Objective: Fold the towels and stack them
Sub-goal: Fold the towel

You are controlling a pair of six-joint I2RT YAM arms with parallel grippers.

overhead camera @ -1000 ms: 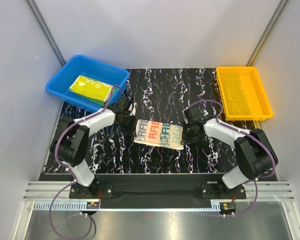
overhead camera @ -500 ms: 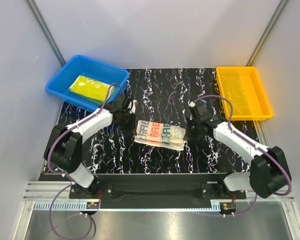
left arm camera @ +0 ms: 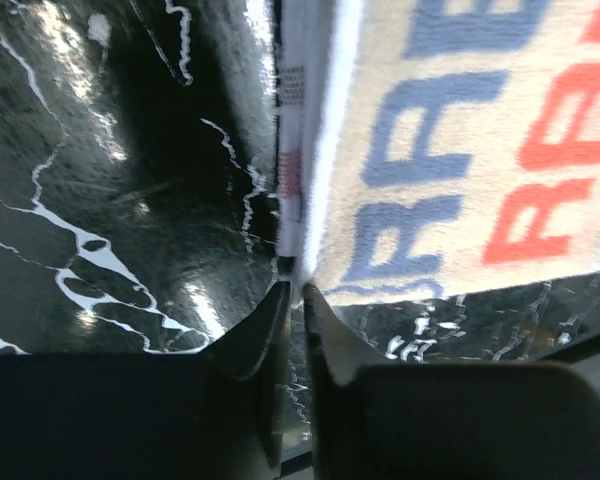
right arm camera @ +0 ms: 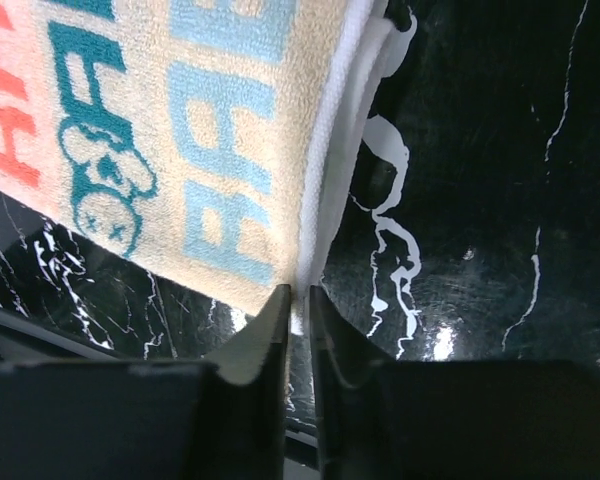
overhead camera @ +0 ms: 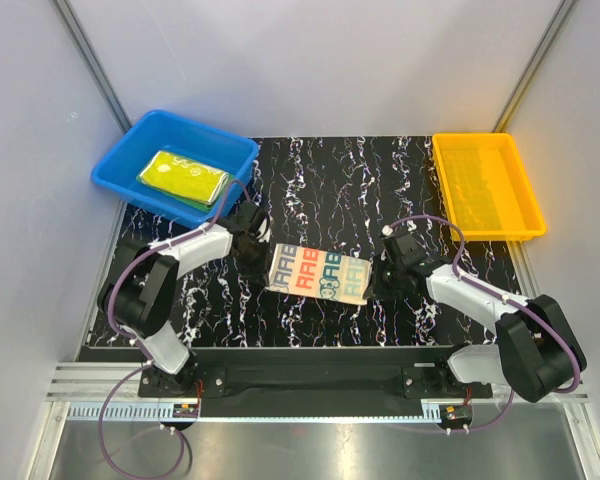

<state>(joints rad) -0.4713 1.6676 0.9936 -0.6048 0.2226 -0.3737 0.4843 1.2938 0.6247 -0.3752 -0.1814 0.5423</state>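
Note:
The lettered towel [overhead camera: 318, 274] lies folded in a flat rectangle in the middle of the black marble table [overhead camera: 320, 180]. My left gripper [overhead camera: 264, 262] sits at its left edge. In the left wrist view that gripper [left arm camera: 295, 292] is almost shut, with the towel's [left arm camera: 460, 150] white hem pinched between its tips. My right gripper [overhead camera: 374, 280] is at the right edge. Seen from its wrist, the right gripper [right arm camera: 298, 292] is equally narrow on the towel's [right arm camera: 180, 130] hem. A folded yellow towel [overhead camera: 180, 172] rests on a green one [overhead camera: 198, 203] in the blue bin [overhead camera: 120, 165].
An orange tray [overhead camera: 480, 140] stands at the back right with nothing in it. The blue bin is at the back left, close behind my left arm. Grey walls close in both sides.
Both grippers have moved slightly toward the near edge with the towel's ends. The towel now lies flatter and more stretched out. The jaws show a slightly wider slit.

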